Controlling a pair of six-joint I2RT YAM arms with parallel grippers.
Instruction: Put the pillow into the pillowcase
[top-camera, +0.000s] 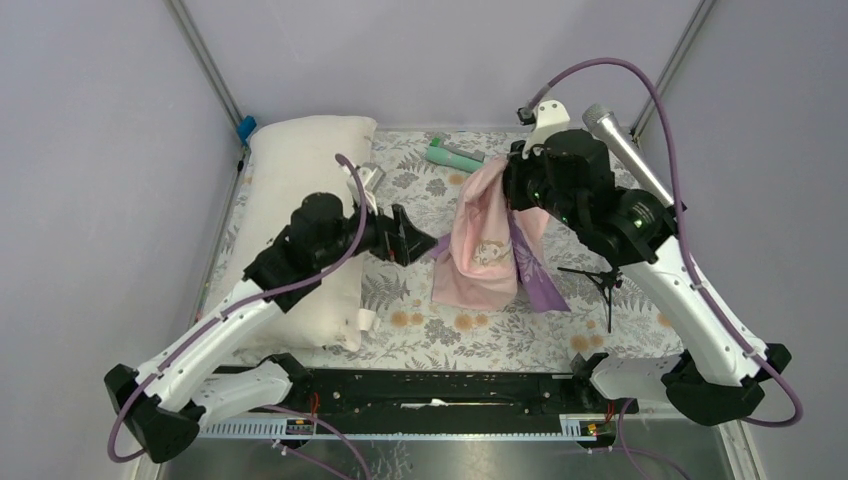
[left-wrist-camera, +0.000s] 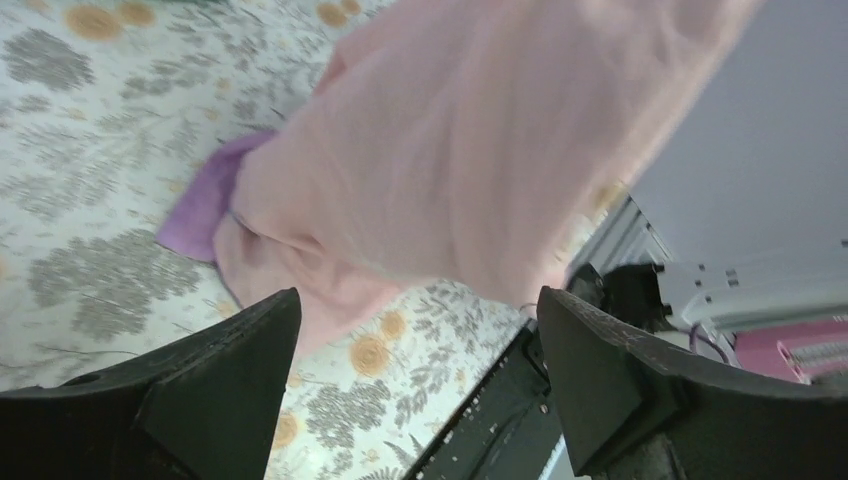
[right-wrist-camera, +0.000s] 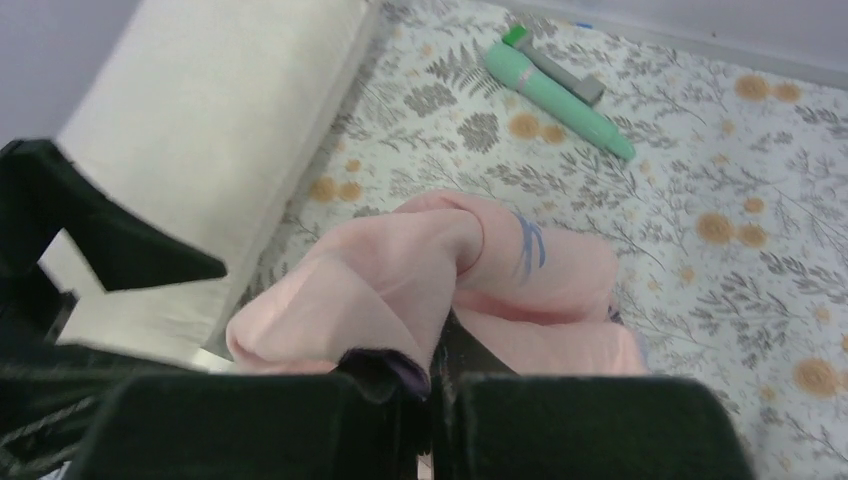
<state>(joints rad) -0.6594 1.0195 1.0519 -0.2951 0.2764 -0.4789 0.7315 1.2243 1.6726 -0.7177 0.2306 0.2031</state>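
The cream pillow (top-camera: 300, 215) lies along the left side of the table, partly under my left arm; it also shows in the right wrist view (right-wrist-camera: 200, 130). The pale pink pillowcase (top-camera: 488, 240) hangs from my right gripper (top-camera: 512, 178), lifted at its top, its lower part and purple lining resting on the cloth. My right gripper (right-wrist-camera: 440, 375) is shut on the pillowcase (right-wrist-camera: 400, 280). My left gripper (top-camera: 425, 243) is open and empty, just left of the pillowcase. In the left wrist view the pillowcase (left-wrist-camera: 470, 150) hangs ahead of my open left gripper (left-wrist-camera: 420, 310).
A floral table cloth (top-camera: 480, 325) covers the table. A green pen-like tool (top-camera: 455, 156) lies at the back centre, also in the right wrist view (right-wrist-camera: 560, 95). A microphone (top-camera: 615, 140) on a small black tripod (top-camera: 605, 285) stands at the right.
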